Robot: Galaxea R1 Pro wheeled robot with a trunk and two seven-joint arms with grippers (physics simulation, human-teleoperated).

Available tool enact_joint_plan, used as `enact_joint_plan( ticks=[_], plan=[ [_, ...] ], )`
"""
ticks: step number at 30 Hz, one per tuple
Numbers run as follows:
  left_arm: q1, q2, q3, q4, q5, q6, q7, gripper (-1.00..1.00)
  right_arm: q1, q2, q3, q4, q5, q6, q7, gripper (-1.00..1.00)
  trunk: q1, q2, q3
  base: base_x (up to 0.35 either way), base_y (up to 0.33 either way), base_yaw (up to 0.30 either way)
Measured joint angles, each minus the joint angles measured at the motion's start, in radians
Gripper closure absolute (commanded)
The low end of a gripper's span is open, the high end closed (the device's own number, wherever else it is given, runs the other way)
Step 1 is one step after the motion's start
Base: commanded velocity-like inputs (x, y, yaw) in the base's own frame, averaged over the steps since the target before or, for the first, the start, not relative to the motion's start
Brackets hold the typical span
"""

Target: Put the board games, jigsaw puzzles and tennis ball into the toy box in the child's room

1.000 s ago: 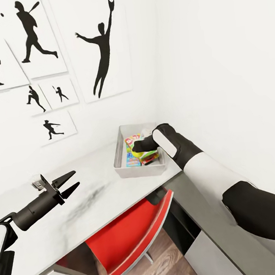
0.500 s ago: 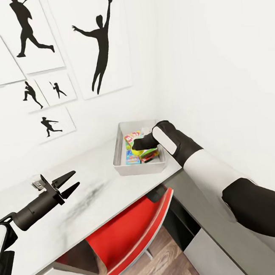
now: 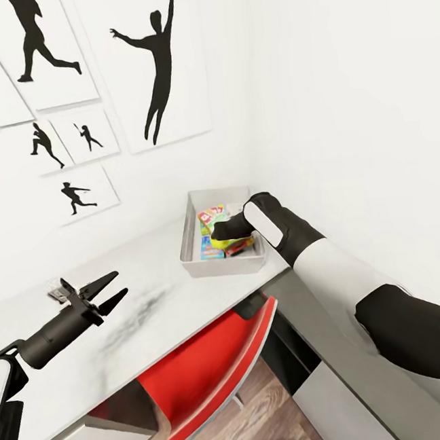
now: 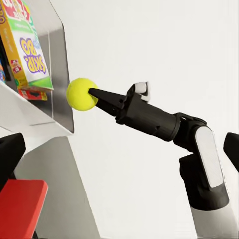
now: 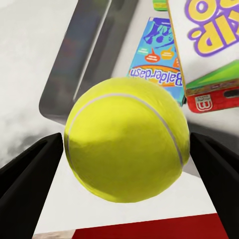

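- The right gripper (image 4: 92, 94) is closed on the tennis ball (image 5: 127, 138), its two black fingers (image 5: 30, 172) pressed against either side of the ball
- In the head view the ball (image 3: 225, 241) shows as a sliver of yellow-green under the right gripper (image 3: 216, 233), held above the inside of the toy box (image 3: 188, 241)
- The left wrist view shows the ball (image 4: 81, 93) at the tip of the fingers, close to the grey wall of the box (image 4: 59, 74)
- In the box lie board games: a green Skip-Bo box (image 5: 211, 30) leaning on a red-edged box (image 5: 214, 97), and a teal-blue box (image 5: 157, 55) flat on the bottom beneath the ball
- In the head view the games (image 3: 212, 219) show as a colourful heap in the box
- The toy box stands at the far right end of the table (image 3: 141, 311), close to the corner of the white walls
- The left gripper (image 3: 106, 292) hangs above the near left part of the table with its fingers spread and nothing between them
- A red chair (image 3: 203, 372) is tucked under the table, over a wood-plank floor (image 3: 264, 427)
- Black silhouette pictures (image 3: 154, 63) of ball players hang on the far wall
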Motion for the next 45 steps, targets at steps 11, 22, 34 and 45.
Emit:
enact_joint_plan(
  ticks=[11, 22, 34, 45],
  plan=[
    [-0.003, 0.008, -0.004, 0.0, 0.0, 0.001, -0.152, -1.0, -0.001, 0.0, 0.0, -0.001, 0.001, 0.0, 0.0, 1.0, 0.0, 0.0, -0.018, 0.0, 0.0, 0.0],
    [-0.003, 0.015, -0.006, 0.0, 0.0, 0.001, -0.178, -1.0, -0.002, 0.0, 0.004, -0.005, 0.001, 0.0, 0.0, 1.0, 0.0, 0.0, -0.036, 0.0, 0.0, 0.01],
    [-0.003, 0.017, -0.006, -0.001, -0.007, 0.001, -0.18, -1.0, -0.021, 0.0, 0.006, -0.021, 0.003, -0.006, -0.001, 1.0, 0.0, 0.0, -0.055, 0.0, 0.0, 0.115],
    [-0.004, 0.017, -0.007, 0.0, -0.013, 0.001, -0.178, -1.0, -0.03, 0.0, 0.006, -0.077, 0.014, -0.014, -0.011, 1.0, 0.0, 0.0, -0.063, 0.0, 0.0, 0.074]
  ],
)
